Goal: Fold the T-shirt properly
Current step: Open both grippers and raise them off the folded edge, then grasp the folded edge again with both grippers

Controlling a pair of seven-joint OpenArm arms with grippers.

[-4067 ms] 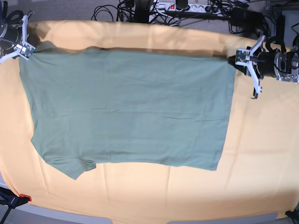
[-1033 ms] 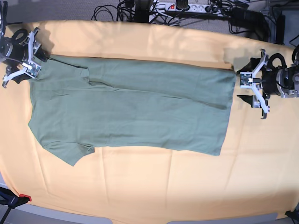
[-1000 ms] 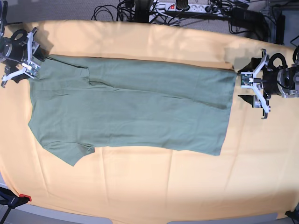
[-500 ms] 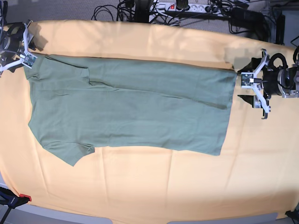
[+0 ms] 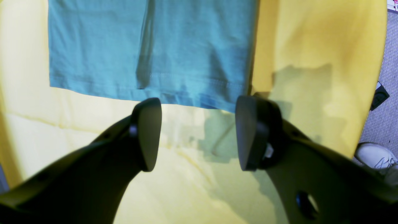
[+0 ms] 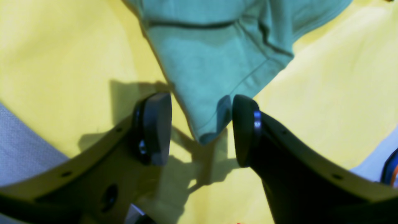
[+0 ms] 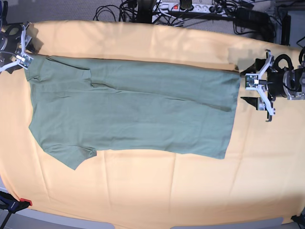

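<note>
- While the T-shirt (image 7: 128, 109) lies flat on the orange-yellow cloth (image 7: 157, 191), the left gripper (image 5: 199, 130) stands spread just off its hem.
- Right gripper (image 6: 200, 127): jaws apart around a sleeve tip, apparently not pinching.

The left gripper (image 7: 258, 93) is held raised at the right side of the base view, jaws spread wide with nothing between them. The right gripper (image 7: 14, 50) is held at the far left corner, jaws parted and empty. Both arms are extended outward, well apart.
</note>
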